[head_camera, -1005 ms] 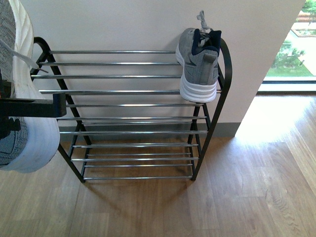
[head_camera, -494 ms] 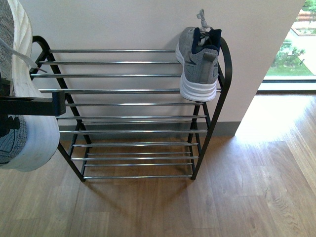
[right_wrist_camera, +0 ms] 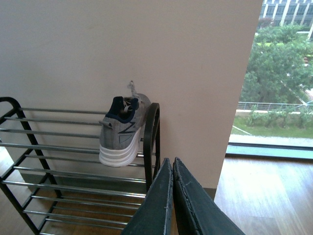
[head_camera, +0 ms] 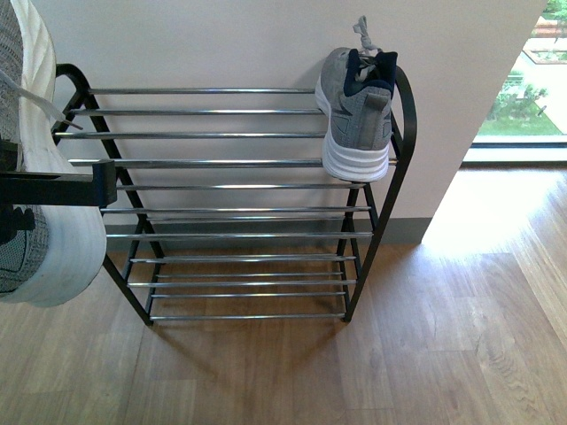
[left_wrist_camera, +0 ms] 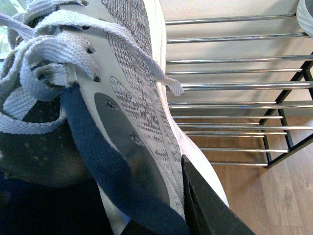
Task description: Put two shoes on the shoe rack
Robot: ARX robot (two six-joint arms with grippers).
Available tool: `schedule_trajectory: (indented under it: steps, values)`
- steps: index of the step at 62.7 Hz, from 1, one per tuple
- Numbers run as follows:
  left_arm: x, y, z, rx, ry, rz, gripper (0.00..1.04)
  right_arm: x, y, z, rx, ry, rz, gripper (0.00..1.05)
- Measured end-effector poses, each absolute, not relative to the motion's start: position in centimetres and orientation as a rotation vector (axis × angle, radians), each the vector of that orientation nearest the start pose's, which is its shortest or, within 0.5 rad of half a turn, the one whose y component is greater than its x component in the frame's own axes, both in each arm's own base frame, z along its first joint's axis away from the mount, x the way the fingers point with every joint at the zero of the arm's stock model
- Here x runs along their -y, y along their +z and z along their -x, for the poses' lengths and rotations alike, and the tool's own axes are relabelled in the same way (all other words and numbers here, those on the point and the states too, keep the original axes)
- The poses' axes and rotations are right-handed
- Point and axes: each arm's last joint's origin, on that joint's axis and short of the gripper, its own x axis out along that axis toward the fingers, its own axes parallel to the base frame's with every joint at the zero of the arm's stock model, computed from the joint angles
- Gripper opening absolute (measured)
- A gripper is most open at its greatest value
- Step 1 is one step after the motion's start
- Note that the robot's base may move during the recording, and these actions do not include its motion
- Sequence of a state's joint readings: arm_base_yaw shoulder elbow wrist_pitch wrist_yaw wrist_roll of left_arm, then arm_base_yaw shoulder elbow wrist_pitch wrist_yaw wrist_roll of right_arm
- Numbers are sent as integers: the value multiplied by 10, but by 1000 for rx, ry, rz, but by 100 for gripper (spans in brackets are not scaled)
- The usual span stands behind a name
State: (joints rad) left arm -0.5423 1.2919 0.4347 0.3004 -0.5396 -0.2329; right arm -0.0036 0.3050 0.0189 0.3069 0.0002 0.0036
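One shoe (head_camera: 55, 239) is clamped in the left claw (head_camera: 89, 186), just beside the shoe rack (head_camera: 221, 163); right claw (right_wrist_camera: 171, 164) is closed empty, other shoe (right_wrist_camera: 121, 132) seen beyond it.

Daylight from the glass window (head_camera: 523, 88) at right washes the brown wooden floor (head_camera: 496, 221) with glare; the black-framed chrome shoe rack (head_camera: 230, 164) casts soft shadow.

A letter "N" is legible on racked shoe (head_camera: 356, 115), no text on held shoe (head_camera: 55, 239) or rack (head_camera: 221, 164).

The front view's left edge cuts off most of the held shoe (head_camera: 66, 239) and the left jaws.
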Motion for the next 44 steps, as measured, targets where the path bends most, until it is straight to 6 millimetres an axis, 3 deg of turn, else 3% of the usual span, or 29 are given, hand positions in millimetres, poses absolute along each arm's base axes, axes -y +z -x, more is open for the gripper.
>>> schedule_trajectory:
  steps: [44]
  values:
    - [107, 162, -206, -472, 54, -59, 2, 0, 170, -97, 13, -4, -3, 2]
